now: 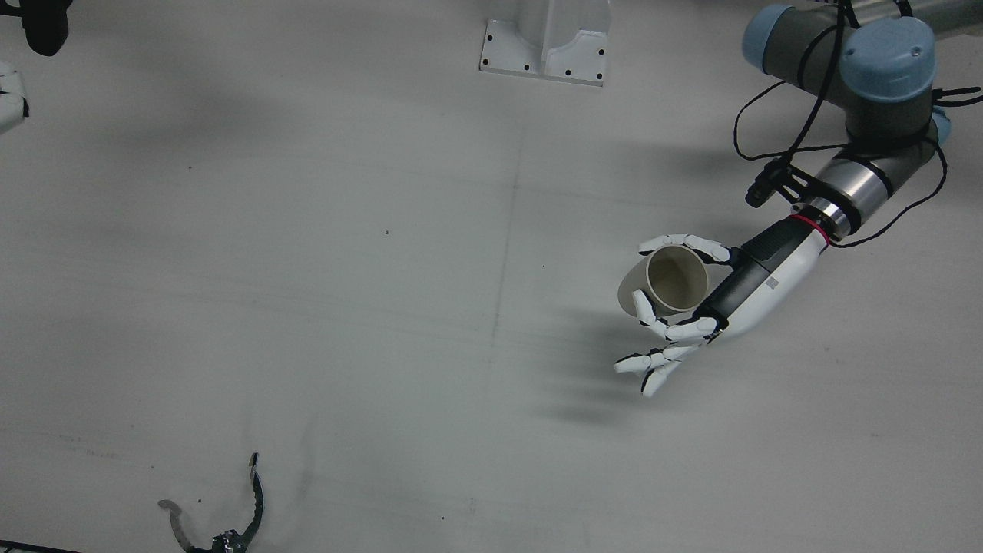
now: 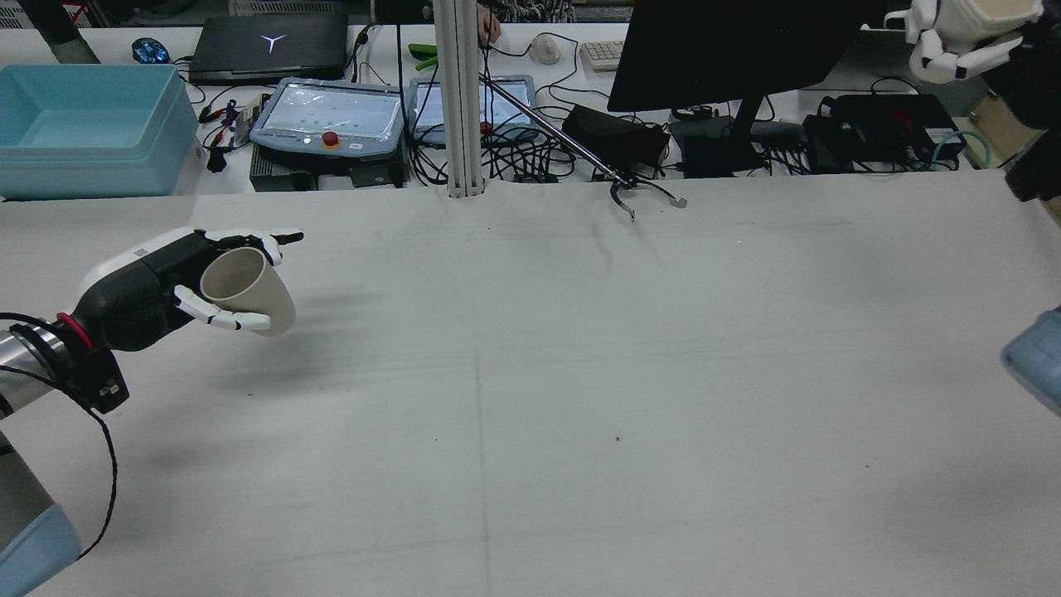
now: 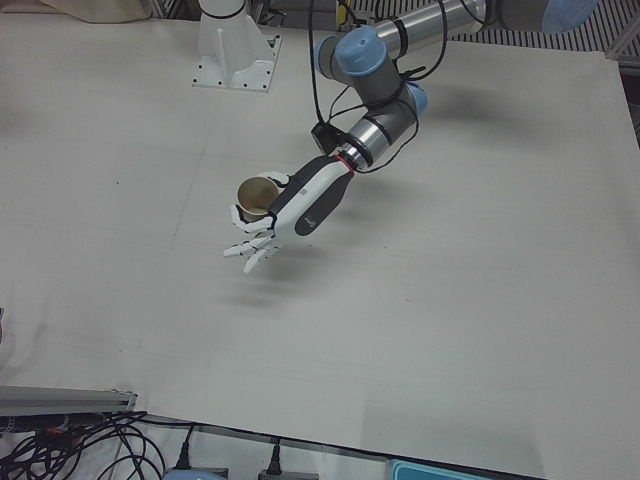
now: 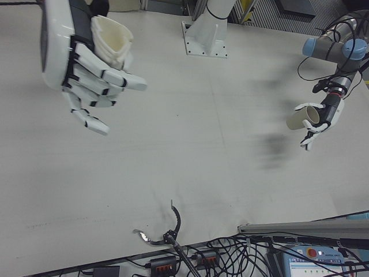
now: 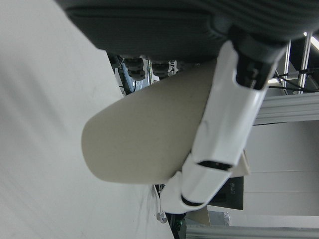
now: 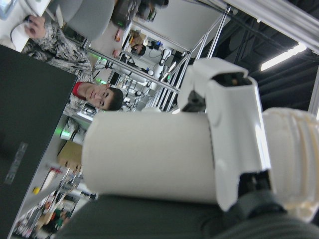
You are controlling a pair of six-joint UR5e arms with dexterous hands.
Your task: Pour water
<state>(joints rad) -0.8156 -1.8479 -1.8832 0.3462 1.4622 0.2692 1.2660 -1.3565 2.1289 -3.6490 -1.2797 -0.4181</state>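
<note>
My left hand is shut on a beige paper cup and holds it above the table, tilted, its mouth facing up and back toward the arm. The rear view has this cup in the left hand at the table's left side, and it shows again as the cup. My right hand is raised high off the table, shut on a cream ribbed cup. The rear view shows the right hand at the top right corner. Whether either cup holds water cannot be seen.
A metal grabber claw rests on the table's operator-side edge. The arm pedestal stands at the robot side. Beyond the table are a blue bin, a monitor, pendants and cables. A person shows in the right hand view.
</note>
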